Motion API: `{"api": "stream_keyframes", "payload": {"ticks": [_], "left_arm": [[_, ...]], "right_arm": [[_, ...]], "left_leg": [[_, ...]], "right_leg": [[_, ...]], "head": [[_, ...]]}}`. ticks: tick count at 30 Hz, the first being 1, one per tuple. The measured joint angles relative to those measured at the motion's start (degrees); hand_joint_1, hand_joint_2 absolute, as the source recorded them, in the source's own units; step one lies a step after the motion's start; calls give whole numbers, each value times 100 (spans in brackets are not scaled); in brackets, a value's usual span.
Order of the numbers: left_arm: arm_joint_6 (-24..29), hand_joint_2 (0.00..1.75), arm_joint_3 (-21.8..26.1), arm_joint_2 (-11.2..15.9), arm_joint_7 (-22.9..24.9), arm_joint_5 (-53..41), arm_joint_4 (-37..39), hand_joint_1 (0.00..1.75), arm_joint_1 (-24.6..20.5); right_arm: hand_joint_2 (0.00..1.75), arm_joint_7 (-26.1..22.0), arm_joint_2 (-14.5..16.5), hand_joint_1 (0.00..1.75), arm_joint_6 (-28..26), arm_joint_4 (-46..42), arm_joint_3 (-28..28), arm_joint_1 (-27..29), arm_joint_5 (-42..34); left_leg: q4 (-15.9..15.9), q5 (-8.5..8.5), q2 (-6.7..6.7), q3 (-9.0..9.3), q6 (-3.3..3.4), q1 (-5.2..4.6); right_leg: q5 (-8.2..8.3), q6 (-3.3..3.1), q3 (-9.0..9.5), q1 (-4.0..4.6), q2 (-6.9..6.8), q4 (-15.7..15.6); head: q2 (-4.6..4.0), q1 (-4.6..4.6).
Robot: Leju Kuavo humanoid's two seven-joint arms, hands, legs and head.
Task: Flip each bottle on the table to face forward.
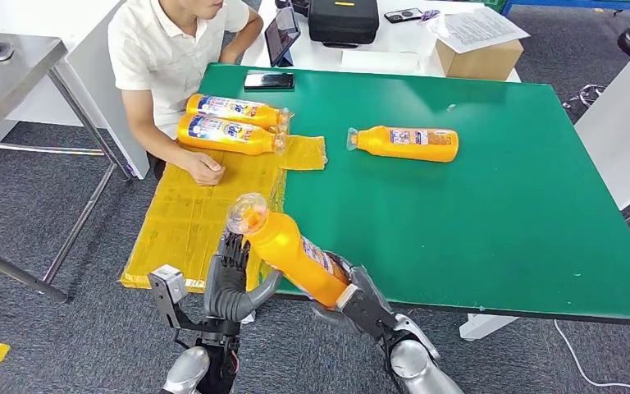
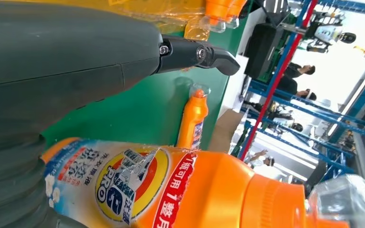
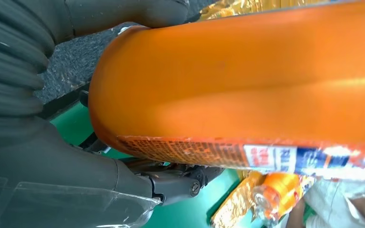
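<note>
Right hand point(image 1: 353, 291) grips orange bottle point(image 1: 291, 250), its fingers mostly hidden.

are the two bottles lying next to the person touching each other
Touching. In the head view the far bottle and near bottle lie side by side, flanks pressed together, no gap visible.

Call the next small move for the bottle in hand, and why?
Probably bring the left robot hand onto the neck end. The right robot hand grips only the base of the orange plastic detergent bottle, which is tilted up over the green table edge, clear cap high. The left fingers sit open right beside it, so a second grip looks needed before turning it.
</note>
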Motion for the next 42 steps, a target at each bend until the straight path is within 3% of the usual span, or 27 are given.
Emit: {"api": "stream_keyframes", "payload": {"ticks": [13,34,35,38,39,42], "left_arm": [[-1256,175,-114,41,389,449,-68,0,87],[-1285,175,-268,89,408,26,156,0,5],[-1285,175,-270,91,408,24,162,14,1],[-1210,175,-275,99,408,1,201,145,-28],[-1166,175,-275,101,408,-13,221,175,-46],[-1167,175,-266,100,382,28,285,175,-127]], "right_arm": [[175,-169,25,173,63,177,107,5,-357],[175,-152,24,175,-102,176,166,12,25],[175,-151,24,175,-103,176,166,12,27],[175,-149,24,171,-122,176,178,7,89],[175,-149,24,161,-130,176,191,3,124],[175,-154,25,114,-81,178,270,-24,163]], "left_leg": [[0,-1,-2,-3,0,0],[0,-1,-2,-4,0,0],[0,0,-2,-4,0,0],[0,0,-2,-3,0,0],[0,0,-2,-3,0,0],[0,0,-2,-3,0,0]], "right_leg": [[-1,0,-2,0,-1,0],[0,0,-2,0,-1,0],[0,0,-2,0,-1,0],[0,0,-1,0,-1,0],[0,0,-1,0,-1,0],[0,0,-1,0,-1,0]], "head": [[0,-1],[0,1],[0,1],[0,0],[0,-1],[0,-1]]}}
